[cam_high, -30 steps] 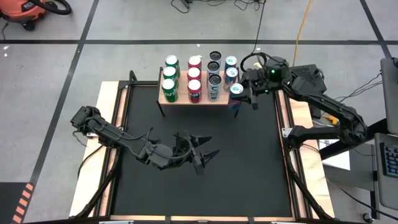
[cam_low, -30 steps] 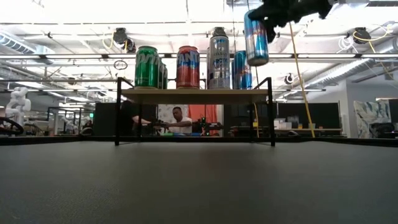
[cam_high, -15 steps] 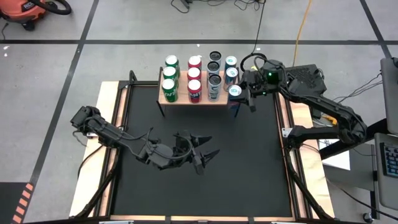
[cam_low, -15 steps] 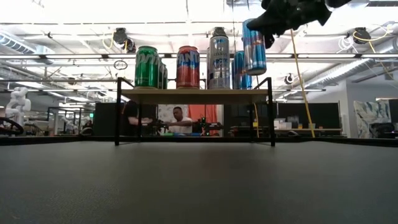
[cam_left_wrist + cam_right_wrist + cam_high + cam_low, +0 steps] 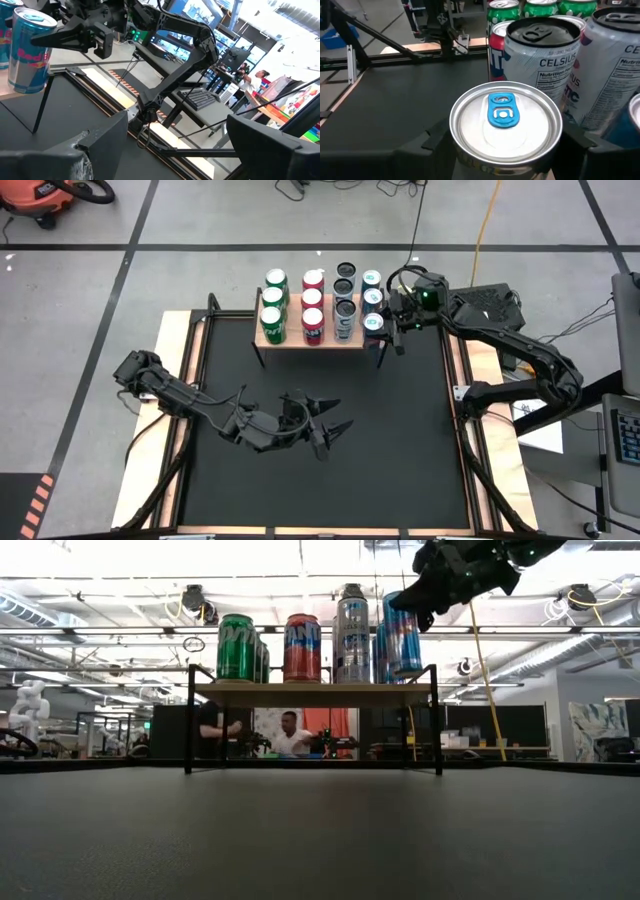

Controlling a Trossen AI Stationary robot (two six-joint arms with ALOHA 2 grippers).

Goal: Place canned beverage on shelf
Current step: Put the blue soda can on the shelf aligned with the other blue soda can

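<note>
Blue can (image 5: 374, 325) in right gripper (image 5: 384, 326) at shelf (image 5: 300, 340) corner

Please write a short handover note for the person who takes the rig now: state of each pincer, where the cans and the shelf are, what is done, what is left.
Right pincer: shut on the blue can, at the shelf's right front corner.
Left pincer: open, holding nothing, waiting high over the black table.
Done: the green cans, red cans, silver cans and two more blue cans stand in rows on the shelf.
Left: release the blue can, withdraw the right arm.
</note>
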